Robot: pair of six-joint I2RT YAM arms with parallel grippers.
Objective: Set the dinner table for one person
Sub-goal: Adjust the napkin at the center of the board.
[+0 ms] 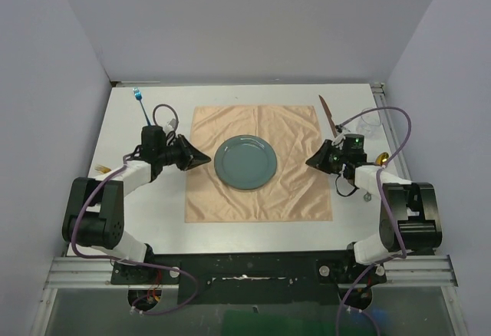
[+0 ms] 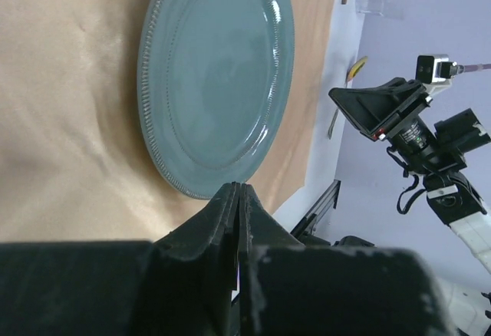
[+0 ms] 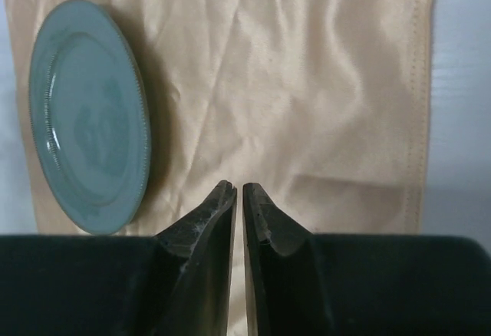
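The dinner table [image 1: 138, 221] is a white top with a peach-orange cloth [image 1: 261, 198] spread in its middle. A teal plate [image 1: 245, 162] lies on the cloth. My left gripper [image 1: 207, 158] hovers at the cloth's left edge, pointing at the plate [image 2: 215, 67], and it [image 2: 239, 186] is shut and holds nothing. From the right, my right gripper [image 1: 309, 162] points at the plate [image 3: 88, 113] over the cloth [image 3: 307, 83]. Only a thin slit shows between the jaws of this gripper [image 3: 238, 186], with nothing in it.
A blue-handled utensil [image 1: 140, 102] lies at the back left and a gold fork [image 1: 102, 169] at the left edge. At the back right are a brown knife [image 1: 328, 113], a clear glass [image 1: 370, 125] and a gold utensil [image 1: 381, 157]. Walls enclose three sides.
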